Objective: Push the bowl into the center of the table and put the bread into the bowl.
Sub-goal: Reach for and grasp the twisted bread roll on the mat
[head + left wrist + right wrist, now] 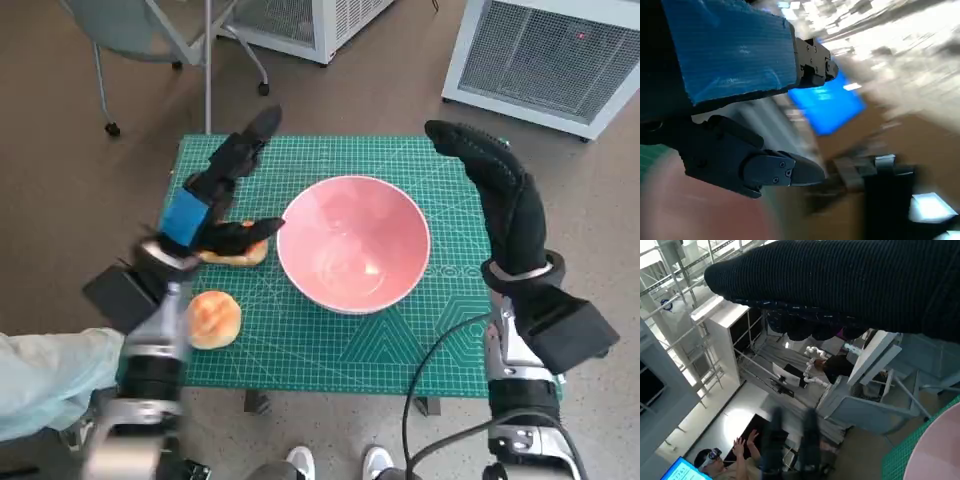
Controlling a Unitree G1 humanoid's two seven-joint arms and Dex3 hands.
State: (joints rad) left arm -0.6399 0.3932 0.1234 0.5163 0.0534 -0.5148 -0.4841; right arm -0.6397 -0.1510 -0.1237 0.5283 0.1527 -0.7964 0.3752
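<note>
Lying flat: bread [233, 255] long axis across table | both robot hands spread, empty

We count one pink bowl [354, 243] on the green cutting mat [330, 340], and one mat covering the desk. There are two pieces of bread: a round bun [212, 318] and a flatter piece [238, 256] just beyond it. Two robot hands show, the left robot hand [215, 195] and the right robot hand [500, 190]. Behind the desk we see one chair [135, 30] and two white units, one [545, 55] at right, one [310, 20] at centre.
</note>
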